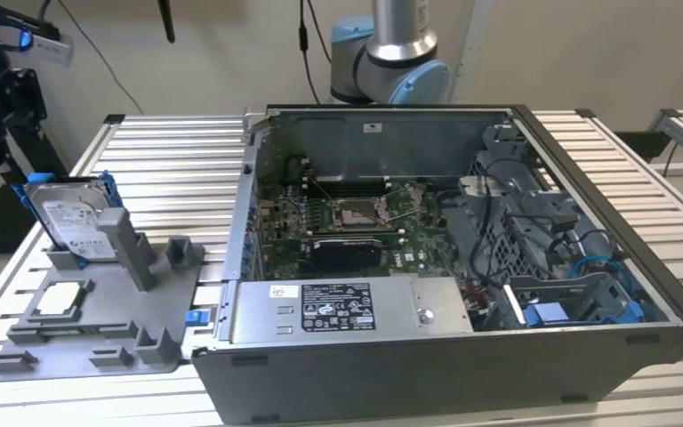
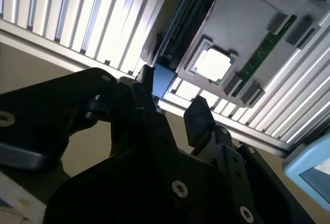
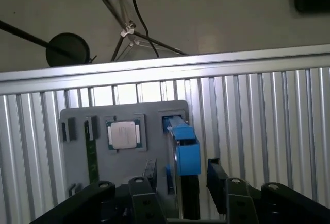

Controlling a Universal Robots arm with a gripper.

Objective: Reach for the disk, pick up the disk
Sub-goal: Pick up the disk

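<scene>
The disk (image 1: pixel 72 220) is a silver-grey drive with a white label in a blue caddy. It stands upright on edge in a slot of the grey holder (image 1: pixel 104 334) at the exterior view's left. My black gripper (image 1: pixel 4 147) hangs above and just beyond it, toward the table's edge. In the first wrist view the disk (image 3: pixel 184 152) shows edge-on, in line with the gap of the gripper (image 3: pixel 183 175), whose fingers (image 3: pixel 216 172) stand apart on either side without touching it. The second wrist view has the caddy's blue corner (image 2: pixel 163 78) just past the open gripper (image 2: pixel 172 98).
A small silvery square chip (image 1: pixel 60 299) lies in the holder beside the disk. An open computer case (image 1: pixel 461 267) with a motherboard and a long grey box (image 1: pixel 348 310) takes up the middle of the slatted metal table (image 1: pixel 175 160). The table's edge (image 3: pixel 154 67) runs close behind the holder.
</scene>
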